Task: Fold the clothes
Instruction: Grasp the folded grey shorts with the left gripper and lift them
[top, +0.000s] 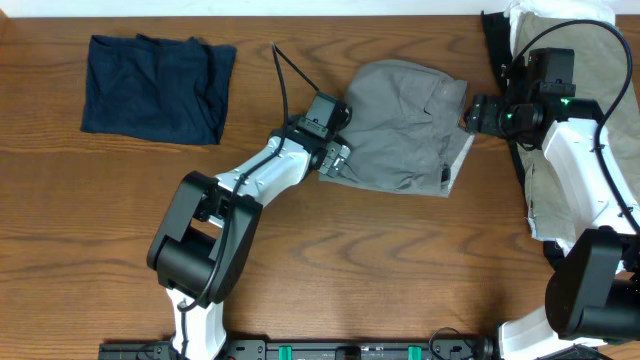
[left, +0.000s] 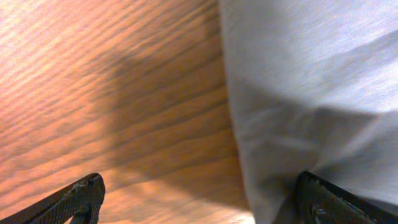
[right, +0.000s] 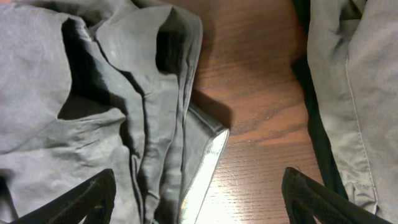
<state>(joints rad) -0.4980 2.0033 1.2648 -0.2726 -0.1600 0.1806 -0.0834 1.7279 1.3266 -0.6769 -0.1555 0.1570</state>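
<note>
Black left gripper (left: 199, 199): jaws spread wide and empty, low over the left hem of the grey garment (top: 405, 125); one finger is above bare wood, the other above cloth.
Black right gripper (right: 199, 199): also spread and empty, hanging over the garment's right edge, where folds bunch beside the wooden table (top: 400, 270).
Position of the cloth: rumpled at mid-table, between the two grippers.
Likely handling: it looks like light, limp woven fabric with no stiffness. It should sag from any pinch and drag on the wood, and it is neither fragile nor slick. Stacked layers may part if only the top one is caught.
Best hold: probably the outer hems, with all layers pinched. That means the left hem under the left gripper and the pale-lined corner (right: 208, 162) at the right.
Folded navy garment (top: 155, 88): upper left, well apart.
Unfolded pale pile (top: 580, 60): at the right edge, over a dark piece (top: 492, 45).
Hard to make out: what kind of garment the grey one is, how many layers it has, and whether the left finger touches the cloth. The pile is cut off by the frame and partly masked by the right arm.
</note>
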